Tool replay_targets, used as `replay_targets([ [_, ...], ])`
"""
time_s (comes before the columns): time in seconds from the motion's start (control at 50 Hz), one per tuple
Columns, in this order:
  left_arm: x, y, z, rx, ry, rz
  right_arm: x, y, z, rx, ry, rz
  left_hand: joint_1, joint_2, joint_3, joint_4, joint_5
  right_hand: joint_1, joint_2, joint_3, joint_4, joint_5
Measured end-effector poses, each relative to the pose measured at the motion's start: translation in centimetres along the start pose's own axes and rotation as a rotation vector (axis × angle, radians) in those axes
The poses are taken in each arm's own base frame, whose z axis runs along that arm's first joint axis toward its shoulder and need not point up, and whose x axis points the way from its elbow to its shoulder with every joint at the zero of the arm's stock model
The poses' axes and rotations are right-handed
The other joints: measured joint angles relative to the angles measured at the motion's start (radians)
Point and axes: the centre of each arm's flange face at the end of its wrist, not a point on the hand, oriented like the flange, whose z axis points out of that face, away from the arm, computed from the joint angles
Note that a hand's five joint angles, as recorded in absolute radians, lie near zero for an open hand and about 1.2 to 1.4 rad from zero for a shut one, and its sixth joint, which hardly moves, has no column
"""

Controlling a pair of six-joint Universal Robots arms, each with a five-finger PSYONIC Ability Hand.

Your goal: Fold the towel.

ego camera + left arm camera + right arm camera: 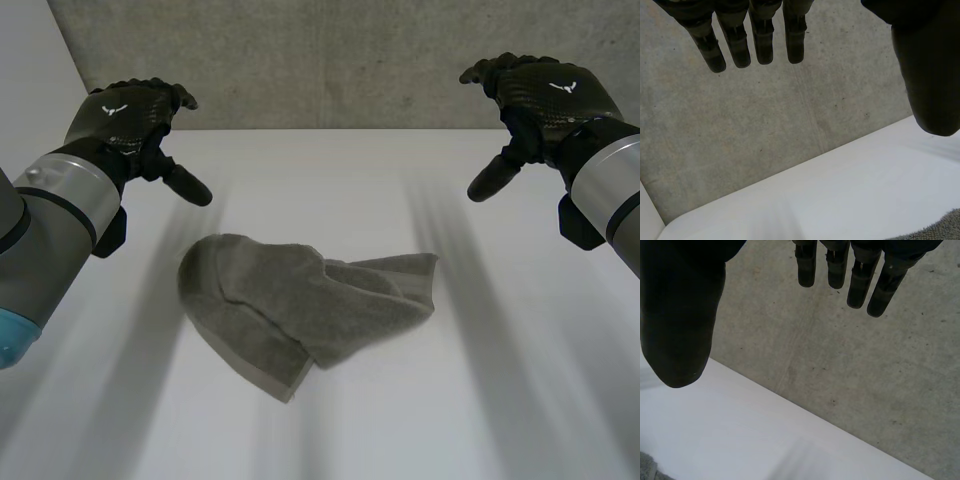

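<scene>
**A:** Where does the towel (300, 305) lie?

**B:** On the white bench (330, 170), about the middle and a little to the left. It is a grey-green, rumpled heap with one layer lapped over another. One corner points toward the near edge and another juts out to the right.

**A:** And the left robot hand (130, 115)?

**B:** It is raised at the far left, well apart from the towel. In its wrist view the fingers (760, 35) hang straight, side by side, and the thumb (930, 75) stands wide of them. So it is spread, with the bench and the grey wall (330, 60) beyond its fingertips.

**A:** The right robot hand (540, 90)?

**B:** It is much the same, mirrored: up at the far right, with the fingers straight and the thumb held out toward the middle. It is spread too, and apart from the cloth.

**A:** Does either wrist view show the towel?

**B:** Each shows a small corner of it, on the bench below the thumb.
</scene>
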Motion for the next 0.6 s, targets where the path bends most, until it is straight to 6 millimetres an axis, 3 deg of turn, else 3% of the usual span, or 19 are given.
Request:
replay_targets([
  [0.34,0.4,0.8,0.1,-0.019,0.035,0.006,-0.2,1.3,0.0,-0.078,-0.022,-0.092,0.000,0.000,0.000,0.000,0.000,0.000,0.000,0.000,0.000,0.000],
  [0.48,1.6,3.8,1.8,-0.094,0.164,0.011,-0.9,5.5,-0.4,-0.292,-0.088,-0.224,0.000,0.000,0.000,0.000,0.000,0.000,0.000,0.000,0.000,0.000],
  [0.6,2.7,6.7,3.7,-0.155,0.273,0.037,-1.5,9.1,-0.3,-0.390,-0.134,-0.188,0.000,0.000,0.000,0.000,0.000,0.000,0.000,0.000,0.000,0.000],
])
